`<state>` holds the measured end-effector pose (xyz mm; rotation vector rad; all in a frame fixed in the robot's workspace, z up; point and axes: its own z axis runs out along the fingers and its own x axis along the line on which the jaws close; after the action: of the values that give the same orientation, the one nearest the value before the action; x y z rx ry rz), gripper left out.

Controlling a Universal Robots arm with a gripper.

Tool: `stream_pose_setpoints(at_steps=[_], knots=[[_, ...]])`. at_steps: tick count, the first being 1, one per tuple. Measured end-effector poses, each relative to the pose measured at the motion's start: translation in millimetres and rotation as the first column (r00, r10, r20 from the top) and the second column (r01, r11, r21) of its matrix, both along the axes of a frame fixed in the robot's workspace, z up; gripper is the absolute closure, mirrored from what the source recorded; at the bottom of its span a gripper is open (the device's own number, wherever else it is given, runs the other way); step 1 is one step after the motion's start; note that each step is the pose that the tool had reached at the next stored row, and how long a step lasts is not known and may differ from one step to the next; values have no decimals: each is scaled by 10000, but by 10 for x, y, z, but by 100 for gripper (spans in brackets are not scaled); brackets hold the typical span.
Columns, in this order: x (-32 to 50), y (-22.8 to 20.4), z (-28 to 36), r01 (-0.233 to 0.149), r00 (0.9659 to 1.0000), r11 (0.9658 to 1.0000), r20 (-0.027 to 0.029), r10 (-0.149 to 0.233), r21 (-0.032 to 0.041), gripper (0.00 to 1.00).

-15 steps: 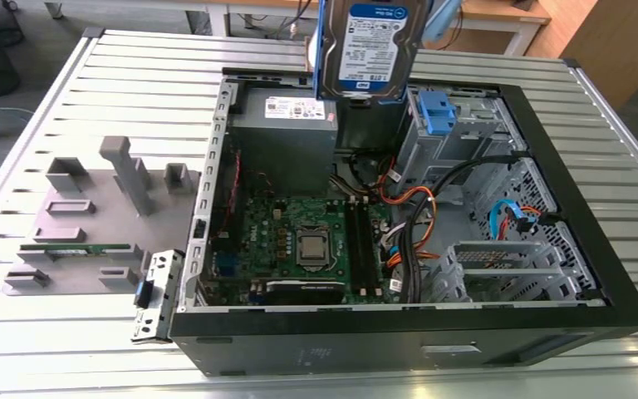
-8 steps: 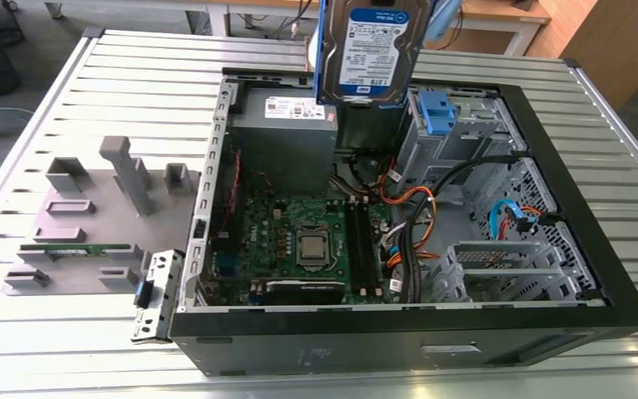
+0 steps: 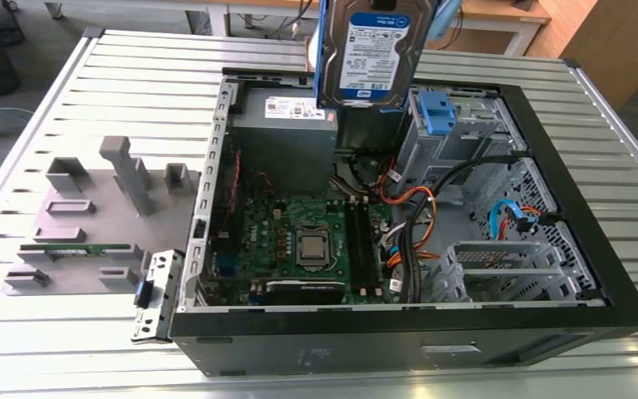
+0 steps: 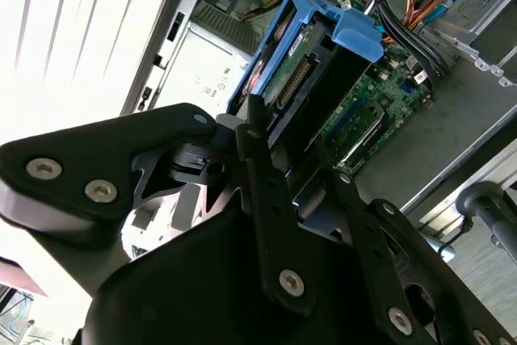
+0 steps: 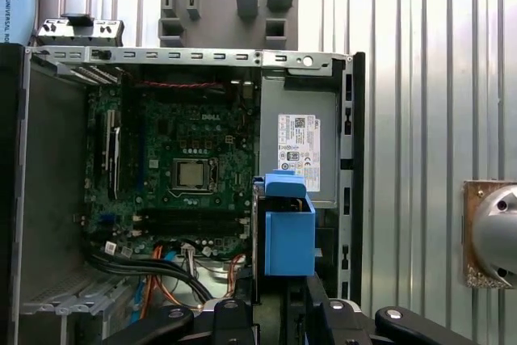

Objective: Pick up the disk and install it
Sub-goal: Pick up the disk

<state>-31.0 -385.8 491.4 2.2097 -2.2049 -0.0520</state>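
The disk [image 3: 369, 51] hangs upright over the back of the open computer case [image 3: 408, 320], its white-and-blue label facing the exterior view. Blue carrier rails run along its sides. In the second wrist view my gripper [image 4: 287, 141] is shut on the disk [image 4: 311, 78], with black fingers [image 4: 257, 131] on either side and the blue handle [image 4: 355, 36] pointing down at the case. In the first wrist view the blue carrier [image 5: 289, 232] hovers beside the power supply, above the motherboard's edge, with my gripper [image 5: 279, 309] behind it.
Inside the case lie the green motherboard [image 3: 302, 237], a grey power supply with a white sticker [image 3: 288, 120], a metal drive cage with a blue bracket [image 3: 438, 112] and loose cables [image 3: 414, 208]. A grey fixture [image 3: 86, 208] stands on the slatted metal table [image 3: 142, 75] at the exterior view's left.
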Motion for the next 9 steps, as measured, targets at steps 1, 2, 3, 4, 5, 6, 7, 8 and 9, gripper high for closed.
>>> stream_pose_setpoints(at_steps=[1,2,3,4,5,6,7,8,9], knots=[[0,-10,-1,0,10000,10000,-1,0,0,65],[0,-20,-2,0,10000,10000,0,0,0,65],[0,-30,-3,0,10000,10000,0,0,0,65],[0,-41,-4,0,10000,10000,1,0,1,65],[0,-49,-5,0,10000,10000,0,0,1,65],[0,-56,-5,0,10000,10000,0,0,1,65],[0,-64,-6,0,10000,10000,0,0,0,65],[0,-72,-7,0,10000,10000,0,0,1,65],[0,-82,-8,0,10000,10000,0,0,1,65]])
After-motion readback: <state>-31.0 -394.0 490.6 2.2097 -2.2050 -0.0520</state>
